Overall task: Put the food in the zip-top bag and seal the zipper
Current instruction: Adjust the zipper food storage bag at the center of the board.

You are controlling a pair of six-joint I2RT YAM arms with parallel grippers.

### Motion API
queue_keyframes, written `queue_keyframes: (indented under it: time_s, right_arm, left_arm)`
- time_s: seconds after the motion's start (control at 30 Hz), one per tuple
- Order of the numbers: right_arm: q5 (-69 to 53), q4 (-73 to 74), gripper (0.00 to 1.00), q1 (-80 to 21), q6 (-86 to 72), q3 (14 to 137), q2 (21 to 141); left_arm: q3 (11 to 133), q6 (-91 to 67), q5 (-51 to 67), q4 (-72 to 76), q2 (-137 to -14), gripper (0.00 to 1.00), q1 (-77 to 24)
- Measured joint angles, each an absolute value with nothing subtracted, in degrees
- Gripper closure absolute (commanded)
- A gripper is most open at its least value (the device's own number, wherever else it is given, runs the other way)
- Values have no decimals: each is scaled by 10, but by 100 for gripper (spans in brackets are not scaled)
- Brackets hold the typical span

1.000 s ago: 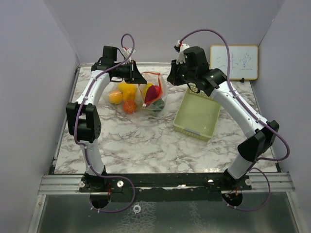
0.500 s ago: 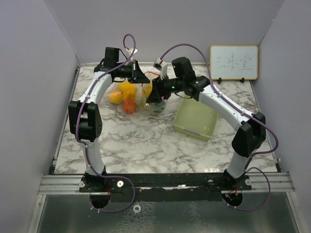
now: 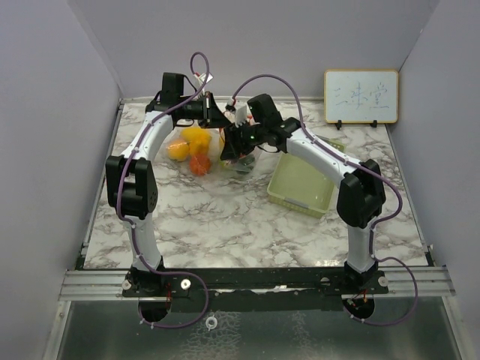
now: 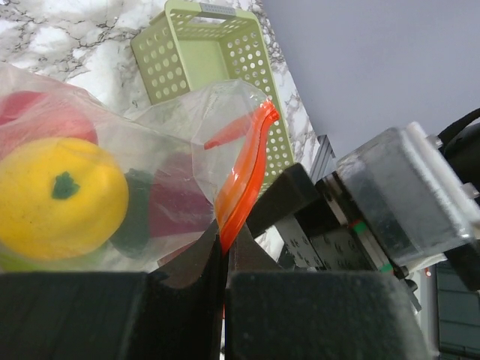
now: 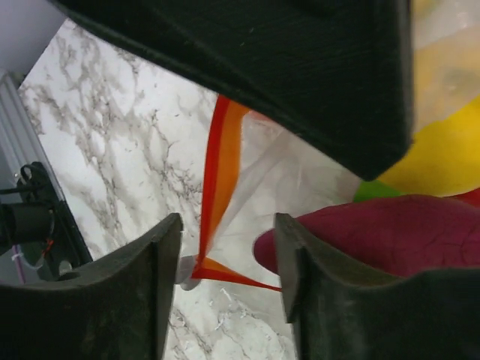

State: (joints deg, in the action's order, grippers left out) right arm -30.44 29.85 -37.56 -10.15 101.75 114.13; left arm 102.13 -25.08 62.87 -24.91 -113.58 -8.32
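A clear zip-top bag with an orange-red zipper lies at the back of the table. It holds a yellow fruit, a dark red piece, a red piece and something green. My left gripper is shut on the zipper strip. My right gripper is open at the bag's mouth, its jaws either side of the zipper strip, with the dark red piece just beyond. A yellow piece, a yellow-orange piece and an orange piece lie outside the bag, to its left.
A pale green perforated basket stands right of the bag, under my right forearm; it also shows in the left wrist view. A small whiteboard leans on the back wall at right. Grey walls close in on both sides.
My right arm has swung left from above the basket to the bag's mouth, its open jaws now around the zipper strip. My left gripper has kept its hold on the zipper.
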Motion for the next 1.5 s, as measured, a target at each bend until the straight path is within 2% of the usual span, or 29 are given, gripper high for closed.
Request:
queue_keyframes:
  time_s: [0.1, 0.17, 0.23, 0.37, 0.4, 0.43, 0.47, 0.63, 0.77, 1.07, 1.17, 1.23, 1.5]
  right_arm:
    - [-283, 298, 92, -375, -97, 1021, 1141]
    - [-282, 297, 98, -375, -92, 1022, 1141]
    - [-292, 295, 98, -375, -93, 1022, 1141]
    - [-328, 287, 98, -375, -104, 1022, 1139]
    - [-333, 286, 98, -375, -108, 1022, 1137]
    - [-338, 286, 98, -374, -112, 1022, 1134]
    - [-342, 287, 98, -372, -120, 1024, 1130]
    - [-340, 292, 98, -357, -153, 1064, 1105]
    - [-291, 302, 98, -345, -175, 1124, 1092]
    - [-147, 350, 98, -342, -228, 1221, 1092]
    - [-126, 369, 98, -342, -236, 1218, 1092]
    - [-119, 377, 98, -342, -237, 1218, 1094]
    - [-137, 420, 98, -329, -225, 1278, 1148]
  left_arm:
    - [1017, -252, 631, -247, -1134, 100, -83]
    - [1016, -252, 632, -245, -1134, 100, -83]
    - [1016, -252, 632, -245, -1134, 100, -83]
    - [1016, -252, 637, -243, -1134, 89, -79]
    - [1016, -253, 640, -241, -1133, 85, -75]
    - [1016, -256, 645, -238, -1133, 74, -70]
    - [1015, -258, 650, -233, -1130, 70, -63]
    - [991, -249, 660, -227, -1084, 70, 5]
    - [989, -221, 655, -237, -1036, 72, 49]
    - [1047, -109, 578, -317, -993, 76, -53]
    - [1042, -59, 504, -334, -965, 57, -94]
    - [1006, -27, 449, -311, -921, 54, -115]
    - [847, 47, 344, -213, -754, 54, -127]
